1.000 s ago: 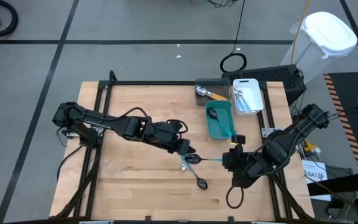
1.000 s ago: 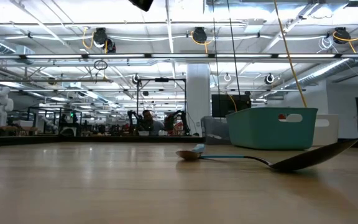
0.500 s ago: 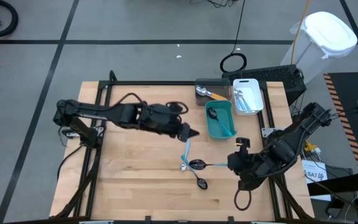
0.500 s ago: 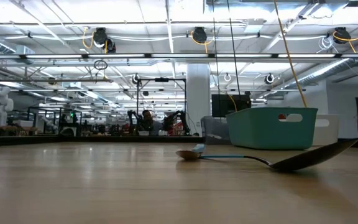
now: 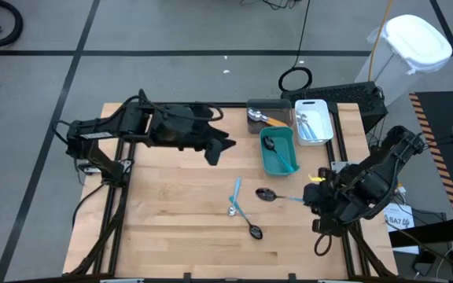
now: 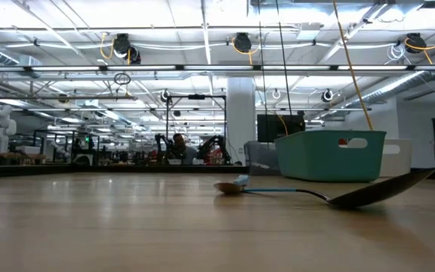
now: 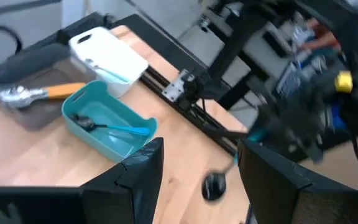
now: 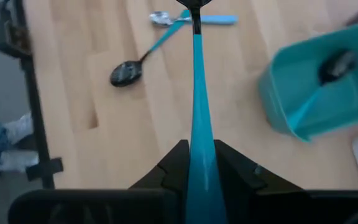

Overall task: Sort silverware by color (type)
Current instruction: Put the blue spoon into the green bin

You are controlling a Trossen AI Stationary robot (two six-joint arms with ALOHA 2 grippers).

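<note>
Now black-bowled, blue-handled spoon (image 5: 274, 196) pinched by right gripper (image 5: 311, 200), left gripper (image 5: 217, 149) spread.

We see a pale, smooth, matt wooden table (image 5: 171, 212), a matt plastic teal bin (image 5: 276, 163), a white plastic bin (image 5: 324, 126), a glossy black spoon head (image 5: 266, 193) on a smooth blue plastic handle (image 8: 197, 112), and a shiny metal utensil head (image 7: 14, 93).

Gray tiled floor (image 5: 171, 31) surrounds the wooden table (image 5: 171, 236).
</note>
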